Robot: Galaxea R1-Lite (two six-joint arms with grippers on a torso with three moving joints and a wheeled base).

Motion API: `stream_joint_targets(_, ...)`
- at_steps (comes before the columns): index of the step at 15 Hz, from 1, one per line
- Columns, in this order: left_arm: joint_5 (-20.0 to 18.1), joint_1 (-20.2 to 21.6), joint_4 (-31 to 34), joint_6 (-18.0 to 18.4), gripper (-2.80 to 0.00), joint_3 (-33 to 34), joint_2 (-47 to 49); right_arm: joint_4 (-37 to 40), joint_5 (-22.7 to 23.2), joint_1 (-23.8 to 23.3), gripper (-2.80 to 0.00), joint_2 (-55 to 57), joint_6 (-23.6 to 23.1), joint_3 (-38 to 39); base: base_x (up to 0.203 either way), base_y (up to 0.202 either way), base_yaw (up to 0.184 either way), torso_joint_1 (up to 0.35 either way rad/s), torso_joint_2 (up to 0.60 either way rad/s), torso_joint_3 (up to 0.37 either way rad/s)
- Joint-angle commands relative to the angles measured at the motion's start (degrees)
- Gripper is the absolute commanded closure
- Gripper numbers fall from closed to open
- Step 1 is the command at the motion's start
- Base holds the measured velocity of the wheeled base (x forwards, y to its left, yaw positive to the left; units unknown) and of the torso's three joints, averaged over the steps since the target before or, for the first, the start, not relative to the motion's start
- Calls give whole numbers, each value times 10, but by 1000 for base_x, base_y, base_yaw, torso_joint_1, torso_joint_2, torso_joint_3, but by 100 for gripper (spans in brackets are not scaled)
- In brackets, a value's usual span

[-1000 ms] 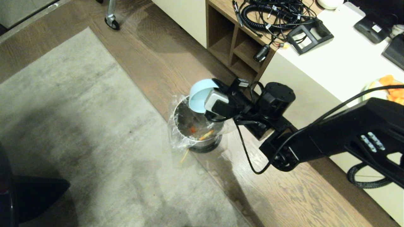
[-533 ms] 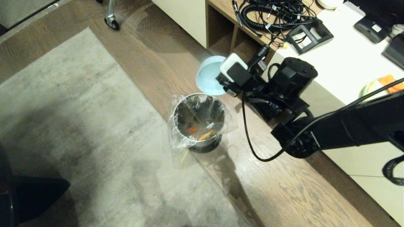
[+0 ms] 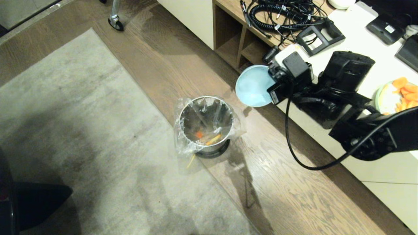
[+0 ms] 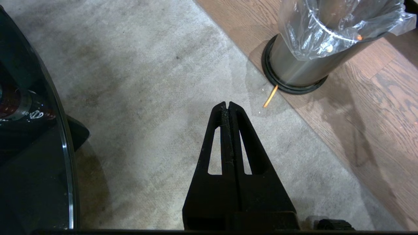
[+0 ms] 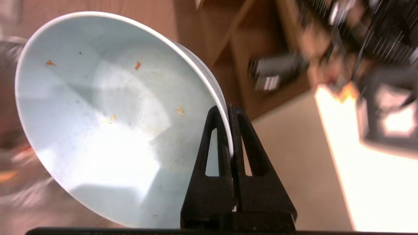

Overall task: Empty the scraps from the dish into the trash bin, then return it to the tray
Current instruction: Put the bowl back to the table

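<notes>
A large grey rug [image 3: 81, 137] covers the floor to the left of the trash bin [image 3: 205, 125], and bare wooden floor [image 3: 294, 195] runs along the bin's other side. Beyond the bin and to its right stands a white counter [image 3: 352, 55] with an open wooden shelf unit [image 3: 241, 42] at its near end and a tangle of black cables [image 3: 281, 14] on top. The bin itself is a small steel cylinder on a black base ring, lined with clear plastic, sitting at the edge of the rug. The scraps [image 3: 209, 137], orange and pale pieces, lie at the bottom of the bin. The right gripper [image 3: 272, 83] hangs up and to the right of the bin, just in front of the counter, its two fingers clenched on the rim of the dish [image 3: 253, 85]. The dish is tilted on its side in the air, clear of the bin, its inside empty except for a few tiny crumbs. The left gripper [image 4: 227, 106] hovers well back from the bin, fingers pressed together and holding nothing. One stray orange stick [image 4: 270, 96] lies on the rug just beside the bin's base ring. A pale plate of orange pieces [image 3: 396, 94] sits on the counter, far right of the bin
</notes>
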Motion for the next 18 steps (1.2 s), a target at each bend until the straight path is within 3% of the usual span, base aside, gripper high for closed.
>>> stream_joint_targets(1,0,0,0,-1,0,0,0,51,-1,-11,0,-52,65,26,0,0,0,0,0,0)
stream_joint_targets(6,0,1,0,-1,0,0,0,150,1,-45,0,-99,139,55,0,0,0,0,0,0)
stream_joint_targets(10,0,1,0,-1,0,0,0,177,-10,-59,0,-154,213,145,0,0,0,0,0,0)
stream_joint_targets(15,0,0,0,-1,0,0,0,166,-88,-66,0,-214,370,300,0,0,0,0,0,0)
stream_joint_targets(18,0,1,0,0,0,0,0,64,-102,-91,0,-234,405,412,0,0,0,0,0,0)
